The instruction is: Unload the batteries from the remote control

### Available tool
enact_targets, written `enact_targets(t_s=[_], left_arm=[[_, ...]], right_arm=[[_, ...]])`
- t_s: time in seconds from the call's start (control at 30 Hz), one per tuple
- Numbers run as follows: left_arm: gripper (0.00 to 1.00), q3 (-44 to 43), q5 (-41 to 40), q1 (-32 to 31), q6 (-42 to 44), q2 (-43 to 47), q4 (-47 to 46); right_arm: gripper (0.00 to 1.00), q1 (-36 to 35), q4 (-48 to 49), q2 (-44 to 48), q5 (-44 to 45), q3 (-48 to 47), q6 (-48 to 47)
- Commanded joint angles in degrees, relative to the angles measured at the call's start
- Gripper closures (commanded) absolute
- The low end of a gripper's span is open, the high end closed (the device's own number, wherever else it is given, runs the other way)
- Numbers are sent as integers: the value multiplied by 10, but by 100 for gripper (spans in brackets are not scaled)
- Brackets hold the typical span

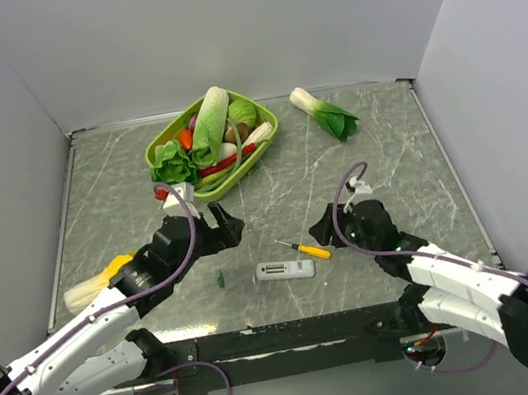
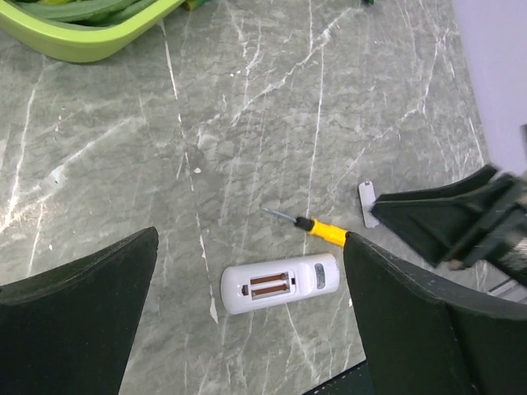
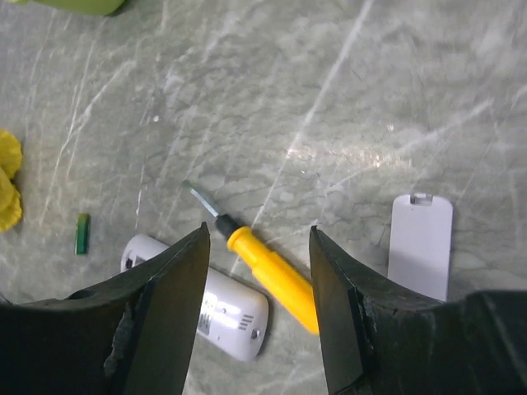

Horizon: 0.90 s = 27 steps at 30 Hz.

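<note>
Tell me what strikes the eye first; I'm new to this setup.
The green basket heaped with vegetables, at the far middle of the table. Nearer the front lies the white remote control, battery bay uncovered, with a yellow-handled screwdriver just beyond it and one green battery to its left.

Remote control point(image 1: 285, 271) open from above; screwdriver point(image 1: 309, 250) crowds far right end (just beside); left end free.

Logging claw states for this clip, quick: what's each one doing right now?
Left claw: open, holding nothing.
Right claw: open, holding nothing; the yellow screwdriver lies loose beneath its gap.
</note>
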<state>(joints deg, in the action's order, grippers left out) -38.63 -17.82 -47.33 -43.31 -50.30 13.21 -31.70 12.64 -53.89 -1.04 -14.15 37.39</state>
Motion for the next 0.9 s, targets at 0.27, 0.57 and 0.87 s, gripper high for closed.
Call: enact_targets(t_s=[0.27, 0.57, 0.87], left_arm=[[1, -19, 92, 1, 2, 2, -60], [1, 28, 181, 1, -12, 16, -162], [1, 20, 162, 1, -7, 20, -137]], right_arm=[[0, -6, -315, 235, -11, -176, -155], [0, -6, -323, 273, -68, -168, -110], [0, -6, -322, 275, -63, -163, -106]])
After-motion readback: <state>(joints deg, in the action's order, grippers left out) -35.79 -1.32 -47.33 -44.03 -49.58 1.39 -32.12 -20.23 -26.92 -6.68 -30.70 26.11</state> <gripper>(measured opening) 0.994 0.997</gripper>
